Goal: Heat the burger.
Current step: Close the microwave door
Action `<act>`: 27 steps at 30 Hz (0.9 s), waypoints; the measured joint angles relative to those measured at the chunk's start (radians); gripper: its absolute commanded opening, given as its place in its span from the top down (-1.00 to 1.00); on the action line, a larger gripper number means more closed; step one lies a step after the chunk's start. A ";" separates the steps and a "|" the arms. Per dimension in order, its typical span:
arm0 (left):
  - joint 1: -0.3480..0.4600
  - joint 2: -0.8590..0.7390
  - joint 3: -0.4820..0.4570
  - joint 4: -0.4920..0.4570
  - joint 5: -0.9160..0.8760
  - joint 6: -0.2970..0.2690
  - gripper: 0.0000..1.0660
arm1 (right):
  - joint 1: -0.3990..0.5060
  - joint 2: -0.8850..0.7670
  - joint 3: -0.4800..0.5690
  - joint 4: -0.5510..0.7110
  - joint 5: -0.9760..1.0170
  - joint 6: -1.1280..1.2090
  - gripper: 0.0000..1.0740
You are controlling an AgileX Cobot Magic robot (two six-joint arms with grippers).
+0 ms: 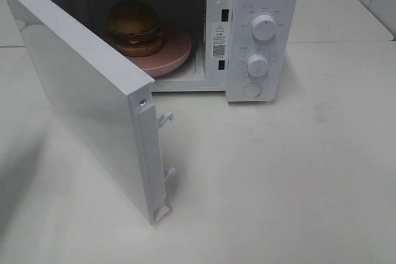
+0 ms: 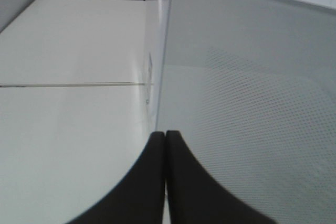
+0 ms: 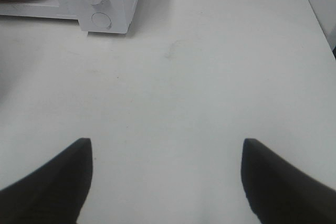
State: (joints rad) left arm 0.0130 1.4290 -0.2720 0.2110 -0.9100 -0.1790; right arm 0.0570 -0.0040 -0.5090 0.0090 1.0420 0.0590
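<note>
Left gripper [image 2: 166, 135] had its dark jaws pressed together on nothing, just beside the outer face of the open white microwave door [image 2: 252, 103]. Right gripper [image 3: 167, 145] hung spread wide and empty over the white tabletop [image 3: 210, 77]. The glossy golden-bunned burger [image 1: 135, 26] sat on a round pink plate [image 1: 176, 57] inside the white microwave oven [image 1: 263, 4].

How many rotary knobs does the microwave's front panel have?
2. The upper knob sits high on the control panel; the lower knob is directly below it. The flat round button beneath them isn't counted. None seem hidden.
</note>
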 measured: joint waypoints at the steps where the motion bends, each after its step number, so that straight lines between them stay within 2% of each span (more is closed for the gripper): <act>1: 0.000 0.000 0.000 0.000 0.000 0.000 1.00 | 0.000 0.000 0.000 0.000 0.000 0.000 -0.40; 3: -0.017 0.013 -0.007 0.002 -0.006 0.000 1.00 | 0.000 0.000 0.000 0.000 0.000 0.000 -0.40; 5: -0.082 0.041 -0.027 0.008 -0.015 0.008 1.00 | 0.000 0.000 0.000 0.000 0.000 0.000 -0.40; 15: -0.212 0.057 -0.040 -0.012 -0.016 0.016 1.00 | 0.000 0.000 0.000 0.000 0.000 0.000 -0.40; 16: -0.247 0.057 -0.045 -0.039 -0.017 0.016 1.00 | 0.000 0.000 0.000 0.000 0.000 0.000 -0.40; 20: -0.297 0.060 -0.055 -0.100 -0.018 0.030 1.00 | 0.000 0.000 0.000 0.000 0.000 0.000 -0.40; 24: -0.389 0.091 -0.081 -0.189 -0.018 0.082 1.00 | 0.000 0.000 0.000 0.000 0.000 0.000 -0.40; 26: -0.406 0.099 -0.089 -0.211 -0.018 0.091 1.00 | 0.000 0.000 0.000 0.000 0.000 0.000 -0.40; 27: -0.449 0.120 -0.108 -0.247 -0.018 0.109 1.00 | 0.000 0.000 0.000 0.000 0.000 0.000 -0.40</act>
State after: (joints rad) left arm -0.4360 1.5490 -0.3800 -0.0360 -0.9280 -0.0700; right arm 0.0570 -0.0040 -0.5090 0.0090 1.0420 0.0590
